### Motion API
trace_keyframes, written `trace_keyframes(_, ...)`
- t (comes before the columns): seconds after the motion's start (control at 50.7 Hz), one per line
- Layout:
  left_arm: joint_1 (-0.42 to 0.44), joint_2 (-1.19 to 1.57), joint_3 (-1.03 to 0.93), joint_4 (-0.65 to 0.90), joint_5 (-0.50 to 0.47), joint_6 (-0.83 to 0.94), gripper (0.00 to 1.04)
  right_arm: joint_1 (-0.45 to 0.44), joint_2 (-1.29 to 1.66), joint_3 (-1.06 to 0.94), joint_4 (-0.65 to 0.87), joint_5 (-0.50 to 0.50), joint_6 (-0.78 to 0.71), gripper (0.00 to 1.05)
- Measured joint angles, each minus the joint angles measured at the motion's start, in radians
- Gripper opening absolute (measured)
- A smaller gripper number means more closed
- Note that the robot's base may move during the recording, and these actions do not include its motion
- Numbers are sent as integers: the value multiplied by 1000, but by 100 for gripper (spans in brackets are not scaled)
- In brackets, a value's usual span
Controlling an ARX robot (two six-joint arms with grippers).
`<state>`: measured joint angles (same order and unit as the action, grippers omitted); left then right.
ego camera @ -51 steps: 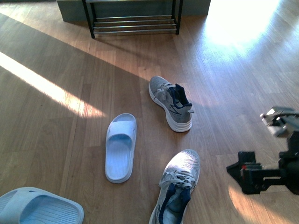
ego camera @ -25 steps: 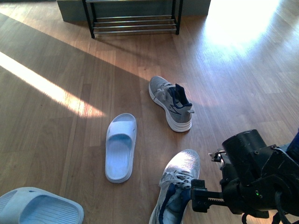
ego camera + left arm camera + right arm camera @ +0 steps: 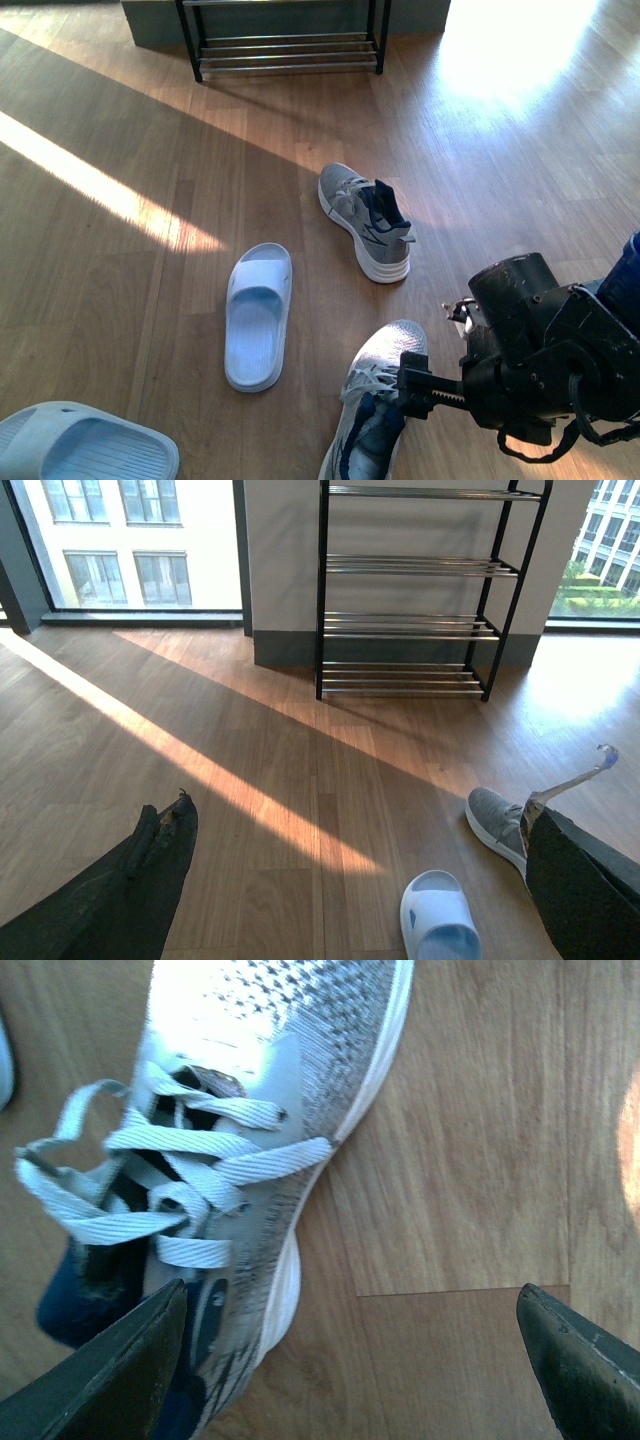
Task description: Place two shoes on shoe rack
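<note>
A grey knit sneaker (image 3: 388, 372) lies near the front, and my right arm (image 3: 545, 365) hangs over its right side. In the right wrist view my right gripper (image 3: 350, 1350) is open. One finger (image 3: 120, 1370) sits over the sneaker's (image 3: 260, 1110) navy collar and the other is over bare floor. A second grey sneaker (image 3: 365, 222) lies farther out. A pale blue slide (image 3: 258, 315) lies to the left, with another (image 3: 85, 445) at the bottom left corner. The shoe rack (image 3: 285, 50) stands at the far wall. My left gripper (image 3: 358, 840) is open, high above the floor, facing the rack (image 3: 410, 590).
The wooden floor (image 3: 150, 150) carries a bright sun stripe on the left and a glare patch at the far right. A grey wall base runs behind the rack. Large windows (image 3: 120, 540) flank the rack.
My right arm has swung in from the right edge to a spot over the near sneaker, its gripper now pointing down. The shoes have not moved.
</note>
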<state>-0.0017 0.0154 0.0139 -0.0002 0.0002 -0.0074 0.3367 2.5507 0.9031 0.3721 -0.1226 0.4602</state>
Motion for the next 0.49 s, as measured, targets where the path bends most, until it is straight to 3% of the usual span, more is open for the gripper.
trace_keyframes(0.217, 0, 0, 0, 0, 0, 0, 95, 13, -9, 18, -18, -100, 14, 96)
trace_keyframes(0.493, 0, 0, 0, 0, 0, 0, 95, 31, 145, 97, -36, -48, -12, 96)
